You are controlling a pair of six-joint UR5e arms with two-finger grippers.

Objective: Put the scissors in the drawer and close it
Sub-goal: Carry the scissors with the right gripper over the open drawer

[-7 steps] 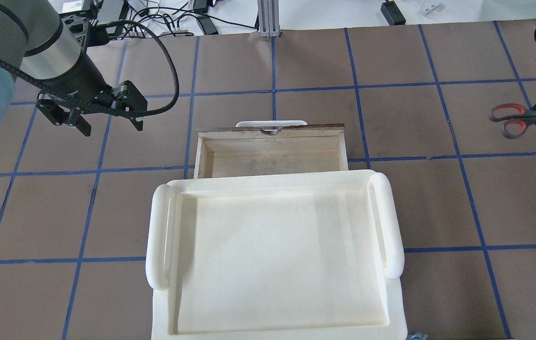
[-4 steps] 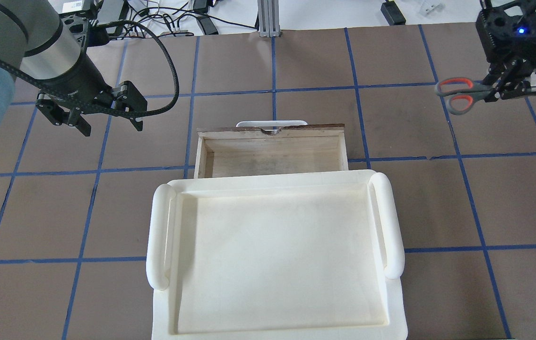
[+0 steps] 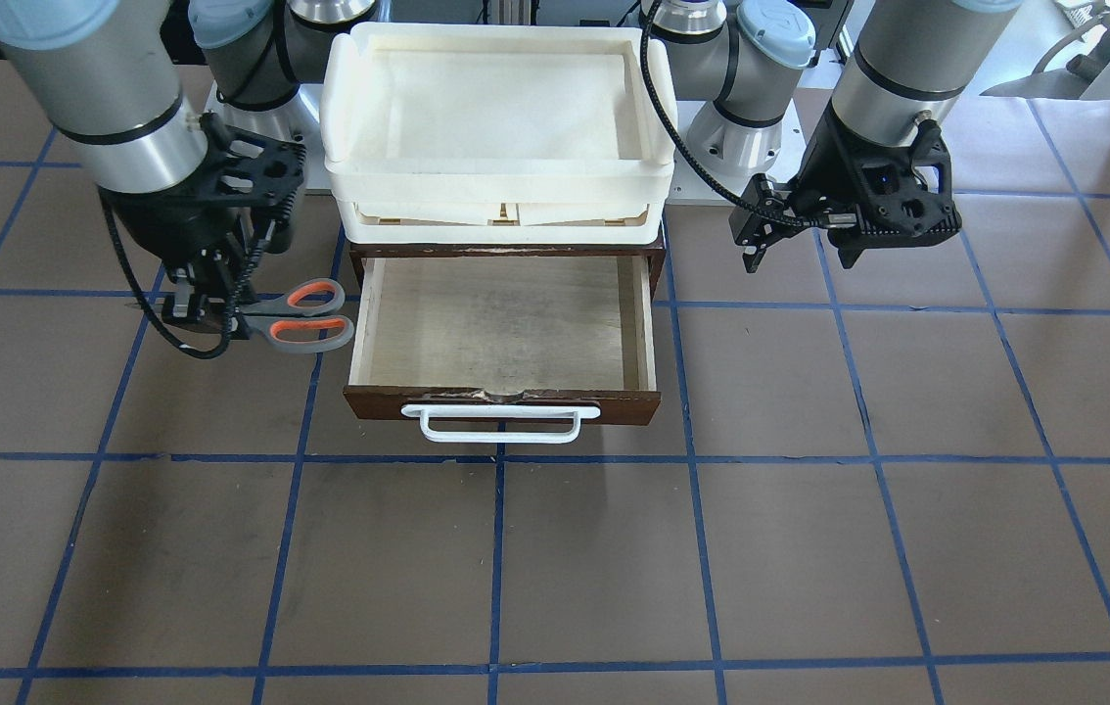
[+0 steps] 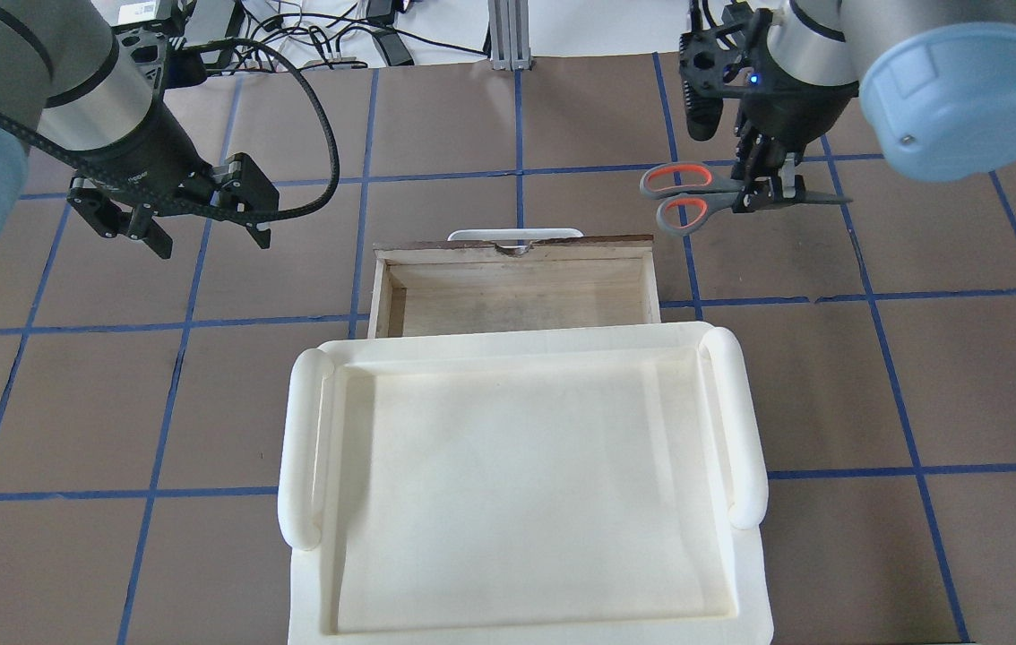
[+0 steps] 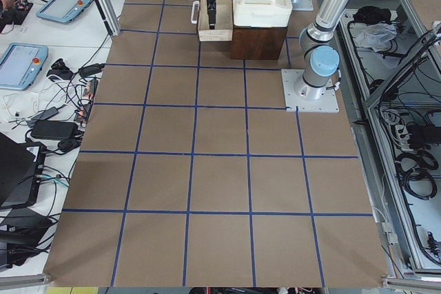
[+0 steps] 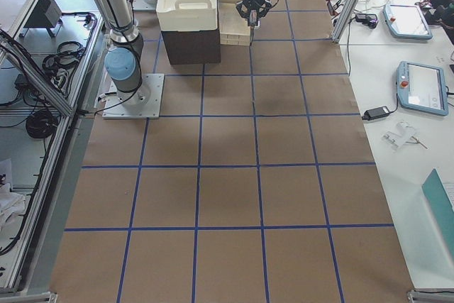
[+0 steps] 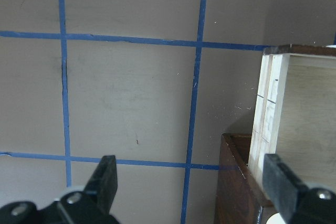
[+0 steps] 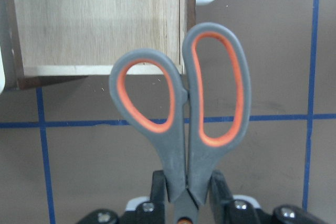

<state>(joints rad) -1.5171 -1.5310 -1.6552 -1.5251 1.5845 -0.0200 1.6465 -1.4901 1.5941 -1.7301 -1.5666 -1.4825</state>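
Reading the overhead view from left to right, you first met the left gripper (image 4: pixel 208 238), poised over the table (image 4: pixel 830 376) well to the left of the drawer (image 4: pixel 517 305). Its jaws stood wide apart with nothing between them. The left wrist view confirmed this: both fingers (image 7: pixel 105 179) were spread over brown surface and blue tape lines (image 7: pixel 197 98), with the drawer's corner at the right edge.

At centre, the drawer was pulled out, its pale plywood interior exposed and its white bar handle (image 4: pixel 514 235) facing away from the robot. The cream tray (image 4: pixel 517 339) sat above it (its far edge hid the drawer's rear portion from the overhead camera).

To the right, the right gripper (image 4: pixel 766 193) was clamped on the scissors (image 4: pixel 712 191), just behind the handle loops. The scissors were level, blades closed, with the orange-lined loops pointing toward the drawer. You would have located them outside the drawer, near its right front corner.
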